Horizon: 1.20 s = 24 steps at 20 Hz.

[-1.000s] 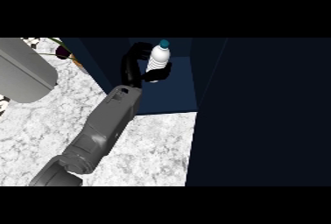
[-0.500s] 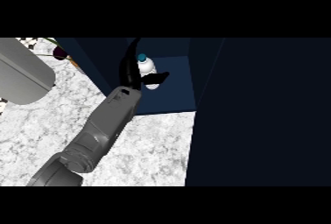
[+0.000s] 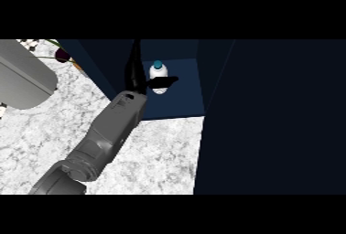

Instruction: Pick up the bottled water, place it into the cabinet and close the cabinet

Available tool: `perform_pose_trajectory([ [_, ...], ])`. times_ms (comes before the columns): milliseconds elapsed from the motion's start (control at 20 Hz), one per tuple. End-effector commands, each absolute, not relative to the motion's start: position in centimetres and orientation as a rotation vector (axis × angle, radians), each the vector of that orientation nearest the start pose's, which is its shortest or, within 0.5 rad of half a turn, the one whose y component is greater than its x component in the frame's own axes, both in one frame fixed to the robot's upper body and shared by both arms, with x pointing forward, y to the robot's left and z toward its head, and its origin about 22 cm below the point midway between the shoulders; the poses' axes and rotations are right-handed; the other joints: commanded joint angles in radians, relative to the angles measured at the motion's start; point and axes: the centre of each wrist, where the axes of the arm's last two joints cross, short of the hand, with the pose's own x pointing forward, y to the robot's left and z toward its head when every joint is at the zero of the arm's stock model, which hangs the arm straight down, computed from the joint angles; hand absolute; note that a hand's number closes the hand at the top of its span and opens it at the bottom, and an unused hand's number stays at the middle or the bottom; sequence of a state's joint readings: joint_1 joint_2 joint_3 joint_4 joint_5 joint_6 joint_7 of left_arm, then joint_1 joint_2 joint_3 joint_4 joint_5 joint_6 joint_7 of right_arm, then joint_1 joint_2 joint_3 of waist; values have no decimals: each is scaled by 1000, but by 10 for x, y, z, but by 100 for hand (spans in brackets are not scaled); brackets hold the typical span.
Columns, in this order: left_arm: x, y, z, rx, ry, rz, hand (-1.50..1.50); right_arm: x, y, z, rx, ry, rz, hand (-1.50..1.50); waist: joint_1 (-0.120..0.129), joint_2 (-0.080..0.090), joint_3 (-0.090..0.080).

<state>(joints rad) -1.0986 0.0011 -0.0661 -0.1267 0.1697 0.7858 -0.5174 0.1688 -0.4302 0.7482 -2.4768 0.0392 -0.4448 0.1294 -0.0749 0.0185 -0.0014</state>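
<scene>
The bottled water [image 3: 157,71], white with a teal cap, stands upright on the blue floor of the open cabinet [image 3: 181,103], near its back left. My left hand [image 3: 134,81] is inside the cabinet just left of the bottle. Its fingers [image 3: 136,59] stretch straight up along the cabinet's left wall, with a narrow gap to the bottle. The thumb [image 3: 164,82] lies across the bottle's lower front. The grey forearm runs up from the lower left. My right hand does not show.
The cabinet's dark door [image 3: 270,114] stands open and fills the right side of the view. A large rounded grey shape [image 3: 20,77] sits at the left edge, with a small dark purple item [image 3: 62,55] behind it. The white marble counter [image 3: 155,155] lies below the cabinet.
The bottle has moved deeper and lower into the cabinet and now stands on its floor. The fingers that curled round it have straightened.
</scene>
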Motion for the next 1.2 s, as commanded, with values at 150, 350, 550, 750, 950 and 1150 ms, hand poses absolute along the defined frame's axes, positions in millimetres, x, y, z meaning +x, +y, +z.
perform_pose_trajectory([
  [150,418,115,8,338,-1869,25,150,91,-168,165,346,-1981,239,-150,20,-2,-1],
  [350,421,109,20,199,-1924,46,150,86,-167,174,377,-1967,267,-150,10,-9,-2],
  [550,424,109,29,11,-1939,66,150,91,-168,172,333,-1984,220,-150,55,-16,0],
  [750,411,109,13,-86,-1919,67,150,87,-170,170,312,-1987,229,-150,51,-24,1],
  [950,396,105,6,-242,-1874,58,150,81,-167,169,274,-1976,229,-150,61,-32,0],
  [1150,378,101,11,-329,-1874,76,150,79,-176,169,251,-1970,225,-150,81,-34,2],
])
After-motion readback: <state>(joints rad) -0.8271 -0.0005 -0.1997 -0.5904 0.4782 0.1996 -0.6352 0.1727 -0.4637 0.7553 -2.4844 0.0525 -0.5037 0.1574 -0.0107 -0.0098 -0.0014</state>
